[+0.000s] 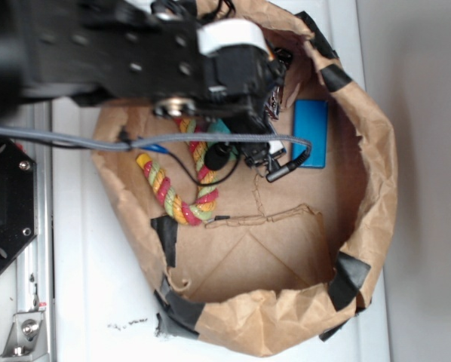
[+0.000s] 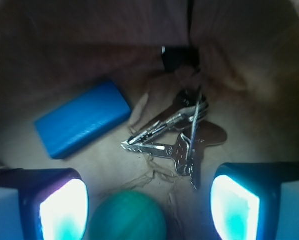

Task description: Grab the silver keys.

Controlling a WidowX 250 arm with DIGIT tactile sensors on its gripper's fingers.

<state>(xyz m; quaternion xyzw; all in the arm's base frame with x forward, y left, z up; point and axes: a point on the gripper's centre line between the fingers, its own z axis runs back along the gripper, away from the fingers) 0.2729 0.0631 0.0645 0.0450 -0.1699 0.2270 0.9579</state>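
The silver keys (image 2: 182,150) lie fanned out on the brown paper floor in the wrist view, just ahead of my right finger (image 2: 234,205). My gripper (image 2: 149,207) hovers open above the floor, with nothing held. A green ball (image 2: 127,217) sits between the fingers at the bottom edge, closer to the left finger (image 2: 64,210). In the exterior view my gripper (image 1: 271,162) hangs inside the paper bag, and the arm hides the keys.
A blue rectangular block (image 2: 82,125) lies left of the keys, also seen as the blue block (image 1: 310,132). A coloured rope toy (image 1: 176,188) lies at the bag's left side. The crumpled paper bag wall (image 1: 376,151) rings everything, patched with black tape (image 1: 350,275).
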